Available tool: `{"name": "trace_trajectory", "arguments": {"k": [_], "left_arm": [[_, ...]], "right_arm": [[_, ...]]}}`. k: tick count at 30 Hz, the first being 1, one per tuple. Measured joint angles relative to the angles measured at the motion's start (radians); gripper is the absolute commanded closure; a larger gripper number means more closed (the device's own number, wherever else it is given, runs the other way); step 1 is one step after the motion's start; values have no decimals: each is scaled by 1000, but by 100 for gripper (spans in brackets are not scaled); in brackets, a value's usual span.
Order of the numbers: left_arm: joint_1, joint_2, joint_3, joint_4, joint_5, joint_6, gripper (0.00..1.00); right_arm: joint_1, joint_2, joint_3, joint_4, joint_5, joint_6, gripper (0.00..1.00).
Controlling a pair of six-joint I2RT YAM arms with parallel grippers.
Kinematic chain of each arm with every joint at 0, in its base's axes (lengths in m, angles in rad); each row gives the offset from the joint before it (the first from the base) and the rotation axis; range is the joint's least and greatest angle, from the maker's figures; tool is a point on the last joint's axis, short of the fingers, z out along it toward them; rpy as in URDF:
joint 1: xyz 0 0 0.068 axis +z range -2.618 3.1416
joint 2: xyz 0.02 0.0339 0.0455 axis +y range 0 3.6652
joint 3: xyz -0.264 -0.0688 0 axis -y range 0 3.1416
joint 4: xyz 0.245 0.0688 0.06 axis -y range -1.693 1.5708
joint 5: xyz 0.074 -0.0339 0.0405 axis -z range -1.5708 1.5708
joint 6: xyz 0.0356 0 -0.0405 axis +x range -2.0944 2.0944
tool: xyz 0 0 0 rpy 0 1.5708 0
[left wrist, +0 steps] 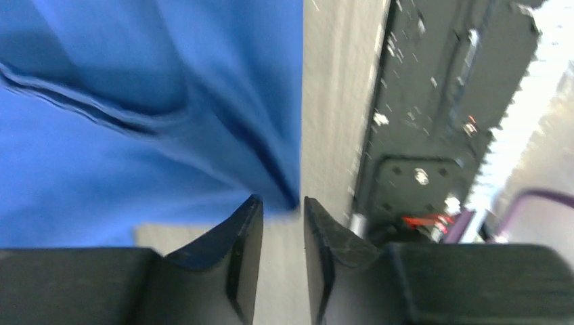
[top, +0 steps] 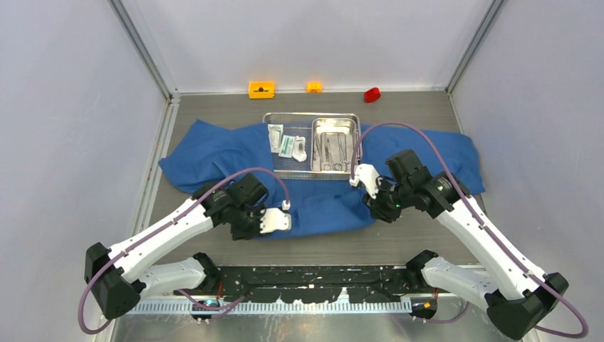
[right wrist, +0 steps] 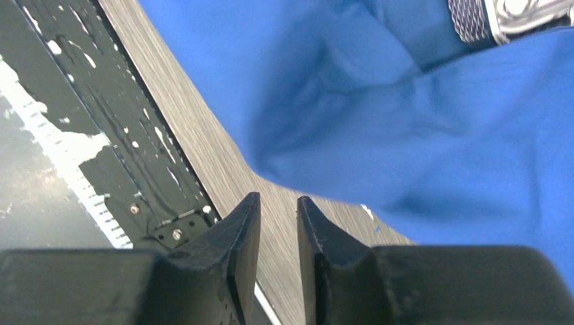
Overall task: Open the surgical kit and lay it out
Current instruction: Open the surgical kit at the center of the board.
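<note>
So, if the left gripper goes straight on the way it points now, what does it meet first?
Most likely the near edge of the blue cloth wrap, just past the tips of the left gripper; depth is unclear.

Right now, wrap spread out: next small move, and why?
Likely raise the right claw toward the steel tray: the blue wrap lies open, the left claw and it grip nothing, and tray and white packets sit inside the mesh basket.

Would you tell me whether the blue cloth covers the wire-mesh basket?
No, the wire-mesh basket lies uncovered on the spread blue cloth, its steel tray showing.
</note>
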Motion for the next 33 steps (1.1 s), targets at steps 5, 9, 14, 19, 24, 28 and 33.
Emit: {"name": "trace_trajectory", "arguments": {"k": [5,9,14,19,24,28,33], "left_arm": [[6,-31,-11,-167,-36,-16,19],[46,-63,-11,-135,-117,-14,2],[261,13,40,49,-158,-56,1],[446,322,274,216,-113,-249,1],[489,532,456,311,-113,-457,1],[488,658,572,330,-139,-555,3],[487,806,675,347,-188,-625,11]], "right_arm": [[-50,-14,22,-57,29,18,40],[-71,34,73,-5,83,48,37],[-109,187,109,168,201,140,30],[-201,303,152,295,256,240,30],[-265,321,157,369,268,298,30],[-280,321,134,413,265,315,31],[-291,321,87,430,243,329,32]]}}
